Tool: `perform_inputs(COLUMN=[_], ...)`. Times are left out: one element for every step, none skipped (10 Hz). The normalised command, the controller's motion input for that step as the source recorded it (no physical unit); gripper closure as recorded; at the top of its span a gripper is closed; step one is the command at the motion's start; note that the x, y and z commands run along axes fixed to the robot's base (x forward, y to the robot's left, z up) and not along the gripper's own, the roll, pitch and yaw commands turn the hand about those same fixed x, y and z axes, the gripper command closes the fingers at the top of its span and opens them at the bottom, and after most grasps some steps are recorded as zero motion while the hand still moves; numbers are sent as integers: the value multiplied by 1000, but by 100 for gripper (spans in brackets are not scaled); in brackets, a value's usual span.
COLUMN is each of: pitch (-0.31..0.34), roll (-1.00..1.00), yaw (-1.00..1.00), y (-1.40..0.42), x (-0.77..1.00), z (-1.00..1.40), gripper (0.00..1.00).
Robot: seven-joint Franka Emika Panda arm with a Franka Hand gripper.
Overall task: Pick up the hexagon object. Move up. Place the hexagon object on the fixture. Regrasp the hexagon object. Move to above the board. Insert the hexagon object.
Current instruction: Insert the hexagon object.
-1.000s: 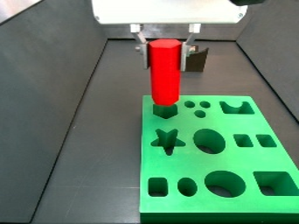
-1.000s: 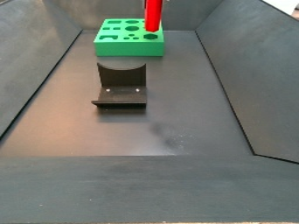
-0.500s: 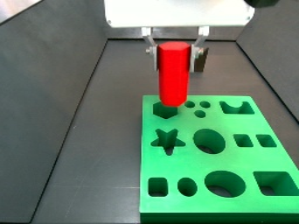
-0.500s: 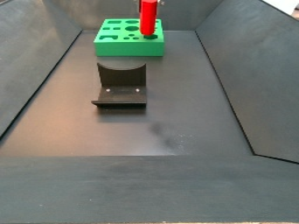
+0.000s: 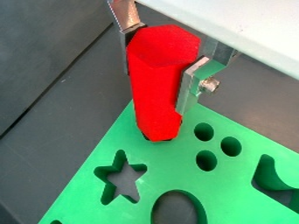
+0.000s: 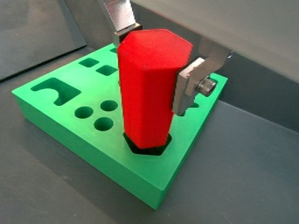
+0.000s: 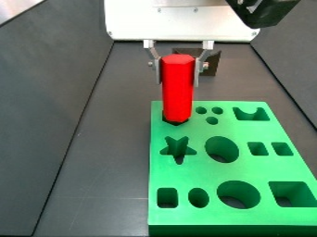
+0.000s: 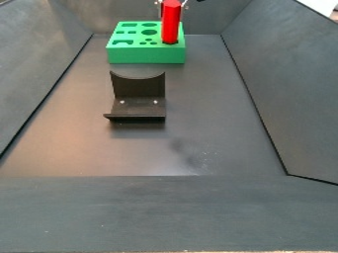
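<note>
The red hexagon object [image 7: 177,88] is upright with its lower end just above the hexagonal cut-out at the far left corner of the green board [image 7: 223,220]. It shows in both wrist views [image 5: 152,83] [image 6: 146,87] and in a side view [image 8: 171,22]. My gripper [image 7: 177,57] is above the board, shut on the object's upper end, one silver finger [image 5: 193,83] on each side, as both wrist views [image 5: 158,66] [image 6: 155,66] show. The board also shows in the wrist views [image 5: 163,166] [image 6: 105,162].
The dark fixture [image 8: 134,99] stands on the floor in front of the board [image 8: 145,56]; part of it shows behind the gripper [image 7: 213,65]. Dark sloping walls enclose the floor on both sides. Star, circle and square cut-outs fill the board.
My gripper has moved down with the hexagon object, and its lower end has come closer to the hexagonal cut-out. The whole red prism is still above the board.
</note>
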Motion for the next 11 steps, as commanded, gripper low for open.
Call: perform_inputs(pitch=[-27,-49,-54,-57,-69,-83,-61,-54,0,0,-71], roll=[31,27,23,37,39,36,87,93,63,27,79], yaw=[-89,-66,-91,-129,-151,-186,-309,-271,-154,0,11], y=[89,63,34,0,0,-14,0,0,0,0,-54], x=[0,-9,-17,-17,-46,-43,-43,-71,-51,0,49], z=[-129,-160,-154,-174,-151,-174,-191,-211,-100,-66,-340], gripper=[100,100,100,100,100,100,100,100,100,100,100])
